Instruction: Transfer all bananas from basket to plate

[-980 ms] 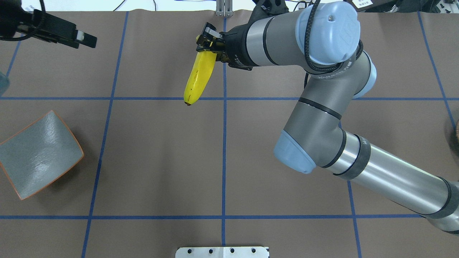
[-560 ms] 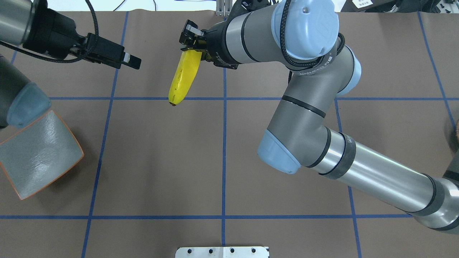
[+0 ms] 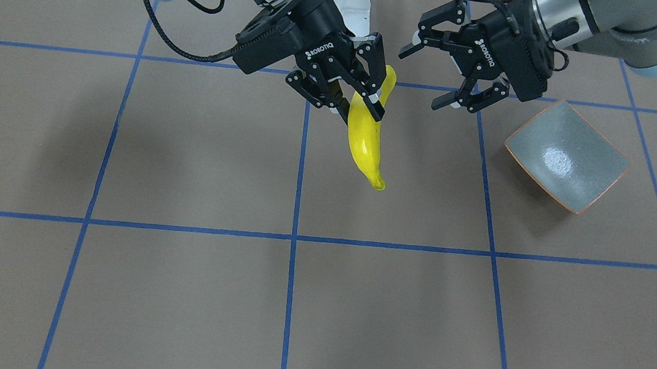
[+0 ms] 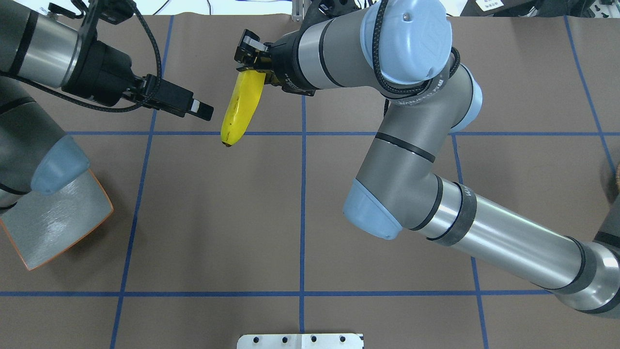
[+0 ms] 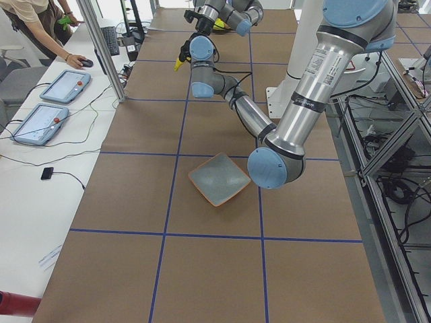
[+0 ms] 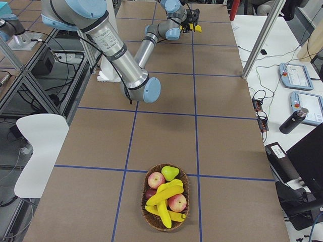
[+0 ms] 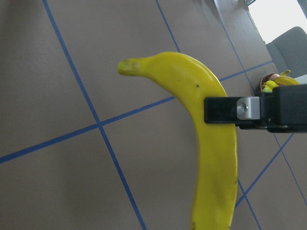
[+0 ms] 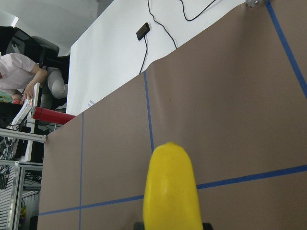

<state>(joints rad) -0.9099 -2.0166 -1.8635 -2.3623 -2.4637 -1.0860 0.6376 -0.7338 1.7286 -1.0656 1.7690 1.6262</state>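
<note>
My right gripper [image 3: 357,108] is shut on the upper end of a yellow banana [image 3: 368,146], which hangs in the air over the far middle of the table; in the overhead view the gripper [image 4: 249,68] and banana [image 4: 240,109] show too. My left gripper [image 3: 419,79] is open and empty, close beside the banana without touching it; its tip [image 4: 206,110] points at it. The left wrist view shows the banana [image 7: 211,153] behind one finger [image 7: 235,108]. The grey-green plate [image 3: 567,156] lies empty at the left end [image 4: 53,218]. Other bananas [image 6: 164,199] lie in the basket [image 6: 151,222].
The wicker basket at the table's right end also holds apples [image 6: 155,179] and a green pear [image 6: 170,173]. My left arm's elbow [image 4: 58,165] hangs over the plate's corner. A white metal plate [image 4: 300,341] sits at the near edge. An operator [image 5: 40,27] sits at the far side.
My left arm has swung in from the left until its gripper is next to the banana. My right gripper has carried the banana a little to the left.
</note>
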